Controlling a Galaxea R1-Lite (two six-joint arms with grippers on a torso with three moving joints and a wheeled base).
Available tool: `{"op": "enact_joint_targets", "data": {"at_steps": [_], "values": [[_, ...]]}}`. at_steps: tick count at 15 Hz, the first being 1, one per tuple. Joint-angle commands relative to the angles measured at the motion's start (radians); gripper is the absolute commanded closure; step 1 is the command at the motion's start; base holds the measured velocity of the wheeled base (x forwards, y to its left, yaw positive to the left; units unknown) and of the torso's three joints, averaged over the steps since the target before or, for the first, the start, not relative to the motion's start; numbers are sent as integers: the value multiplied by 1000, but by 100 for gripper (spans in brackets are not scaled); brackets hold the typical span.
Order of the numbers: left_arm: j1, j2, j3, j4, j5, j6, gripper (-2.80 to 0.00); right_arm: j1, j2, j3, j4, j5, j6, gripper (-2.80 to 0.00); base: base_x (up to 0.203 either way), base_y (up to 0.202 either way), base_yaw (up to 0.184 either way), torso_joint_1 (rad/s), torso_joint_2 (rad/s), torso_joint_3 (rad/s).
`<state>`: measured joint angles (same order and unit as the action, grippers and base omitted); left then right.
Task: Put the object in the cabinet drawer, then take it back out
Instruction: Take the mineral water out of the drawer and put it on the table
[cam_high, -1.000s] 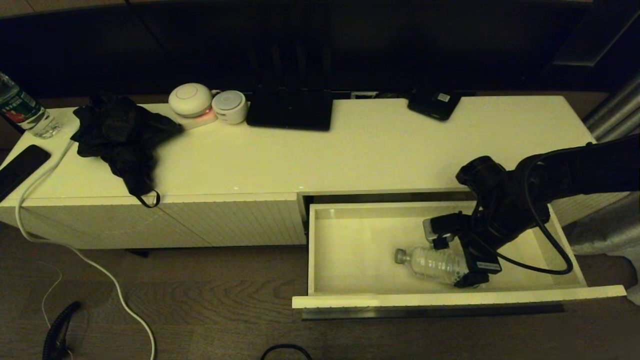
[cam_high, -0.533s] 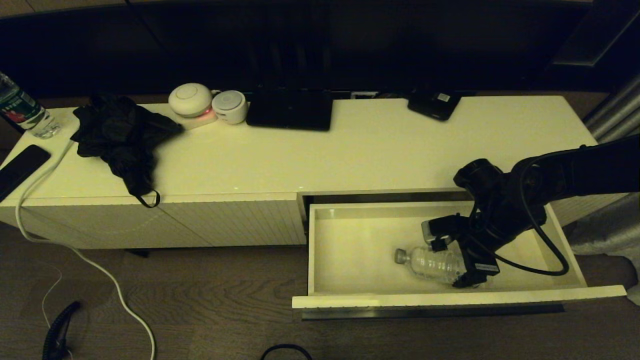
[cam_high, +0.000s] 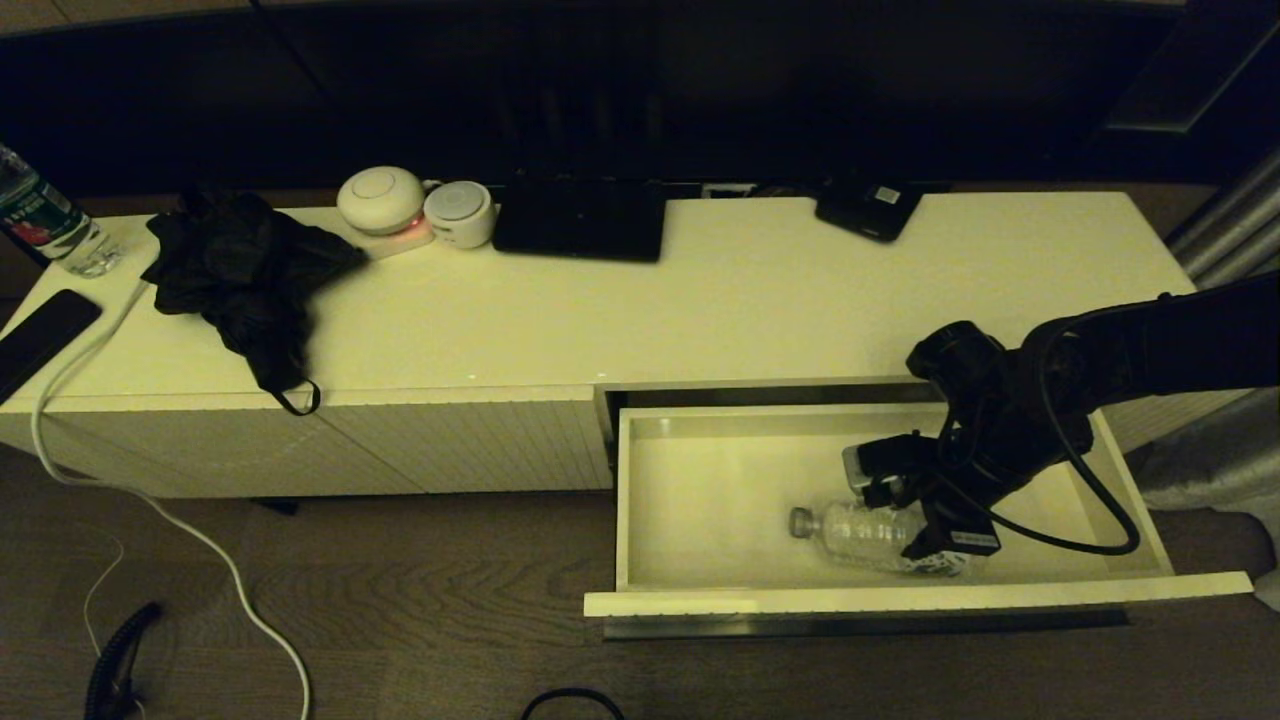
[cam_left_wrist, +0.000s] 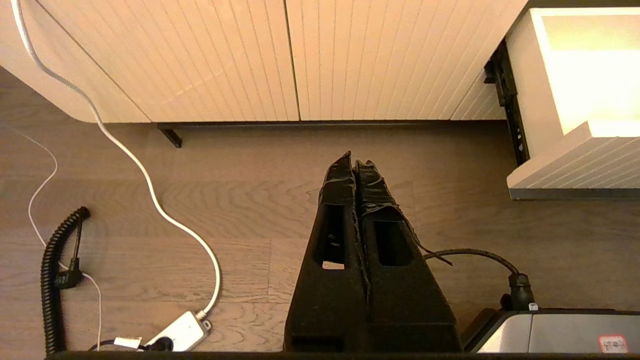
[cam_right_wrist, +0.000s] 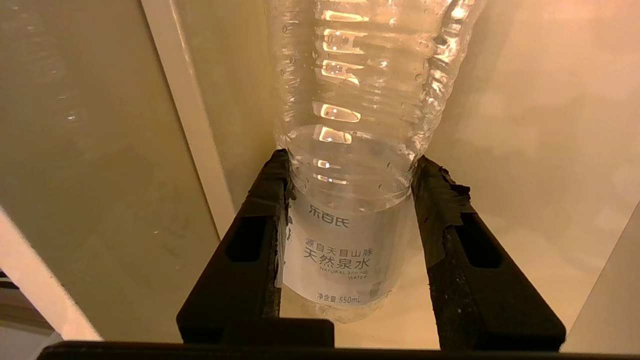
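The clear water bottle (cam_high: 855, 530) lies on its side low in the open cabinet drawer (cam_high: 900, 598), grey cap pointing left. My right gripper (cam_high: 912, 522) reaches down into the drawer and is shut on the bottle's labelled lower half. In the right wrist view both black fingers (cam_right_wrist: 265, 210) press the sides of the bottle (cam_right_wrist: 350, 125), with the right gripper (cam_right_wrist: 348, 170) just above the pale drawer floor. The drawer stands pulled out from the right part of the cream cabinet (cam_high: 700, 300). My left gripper (cam_left_wrist: 354, 162) hangs shut and empty over the wooden floor, left of the drawer.
On the cabinet top are a green-and-red labelled bottle (cam_high: 45, 225), a phone (cam_high: 40, 335), a black cloth (cam_high: 240, 270), two white round devices (cam_high: 380, 200), a black tablet (cam_high: 580, 220) and a black box (cam_high: 868, 208). A white cable (cam_high: 150, 500) trails onto the floor.
My right gripper has closed on the bottle, which still lies in the same place on the drawer floor. The left arm has not moved.
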<state>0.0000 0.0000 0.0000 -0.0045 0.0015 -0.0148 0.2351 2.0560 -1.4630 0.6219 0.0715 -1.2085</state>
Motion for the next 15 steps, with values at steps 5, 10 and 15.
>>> {"op": "enact_joint_targets", "data": {"at_steps": [5,10,15], "values": [[0,-2,0,-1,0,-1,0,7,-60,28,2,1,-6,0,0,0,0,0,0,0],[0,-2,1,-1,0,-1,0,10,-223,141,-72,33,-5,0,0,0,0,0,0,0],[0,-2,1,0,0,-1,0,9,-386,220,-98,47,68,0,0,0,0,0,0,0]]}}
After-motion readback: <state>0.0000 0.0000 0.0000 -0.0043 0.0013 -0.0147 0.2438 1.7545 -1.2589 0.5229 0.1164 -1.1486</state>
